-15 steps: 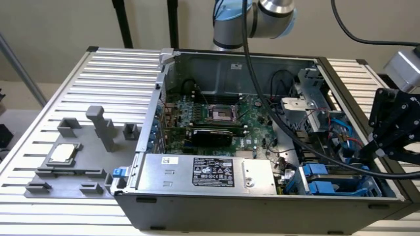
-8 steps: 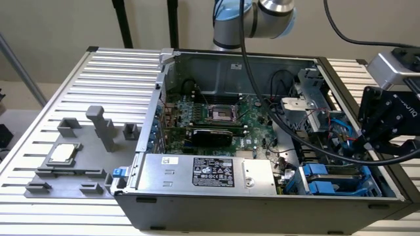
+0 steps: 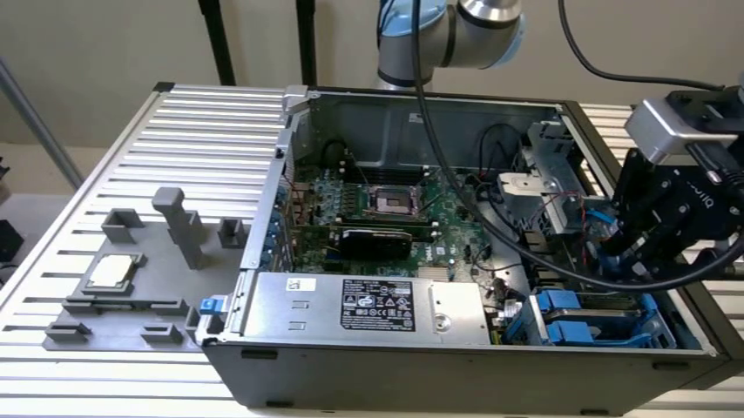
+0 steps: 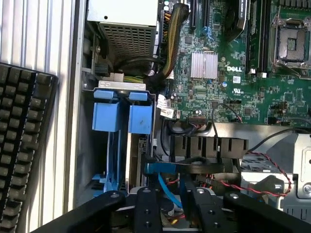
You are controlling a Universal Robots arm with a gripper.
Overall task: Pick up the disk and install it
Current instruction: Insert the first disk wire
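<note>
My gripper [image 3: 633, 252] hangs over the drive bays at the exterior view's right end of the open computer case [image 3: 261, 226]. In the wrist view the gripper [image 4: 170, 191] shows two black fingers [image 4: 146, 206] standing apart. Just beyond their tips lies the disk [image 4: 163, 167], seen edge-on as a blue rail with a dark strip, set across a bay slot. Neither finger presses on it. A blue cable [image 4: 166, 190] runs through the gap between the fingers. The black gripper body hides the disk in the exterior view.
Two blue carrier handles [image 4: 121, 116] [image 3: 570, 313] fill the neighbouring bay. The silver power supply [image 3: 372, 305] and green motherboard [image 4: 228, 73] lie alongside, with loose cables [image 4: 262, 165] near the fingers. A black keyboard [image 4: 24, 145] lies outside the case wall. A grey fixture with a chip [image 3: 111, 272] sits on the table.
</note>
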